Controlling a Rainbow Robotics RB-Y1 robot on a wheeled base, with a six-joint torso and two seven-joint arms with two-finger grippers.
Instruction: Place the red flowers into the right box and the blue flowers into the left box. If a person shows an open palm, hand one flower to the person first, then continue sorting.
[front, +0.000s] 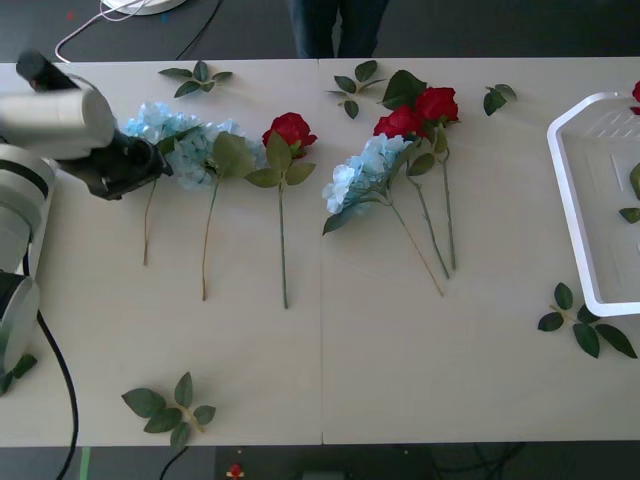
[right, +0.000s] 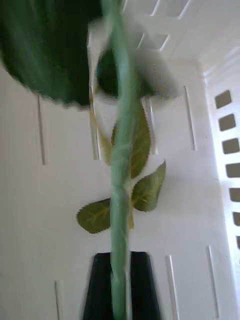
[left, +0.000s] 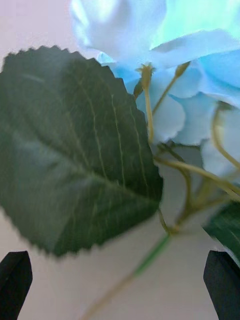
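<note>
My left hand (left: 120, 285) is spread wide, black fingertips (left: 15, 285) apart either side of a blue flower (left: 165, 75) and its big leaf (left: 75, 150), near the tabletop's (front: 300, 370) far left corner. My right hand (right: 120, 285) is clamped on a red flower's stem (right: 120, 165) over the slotted floor of the right box (front: 580, 200) at the right edge. More red flowers (front: 290, 130) and blue flowers (front: 360, 170) lie along the far edge.

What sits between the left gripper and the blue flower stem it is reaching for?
A large green leaf of the blue flower hangs in front of the open left gripper, leaving most of the gap between its fingers clear. The thin stem runs bare beyond it.
</note>
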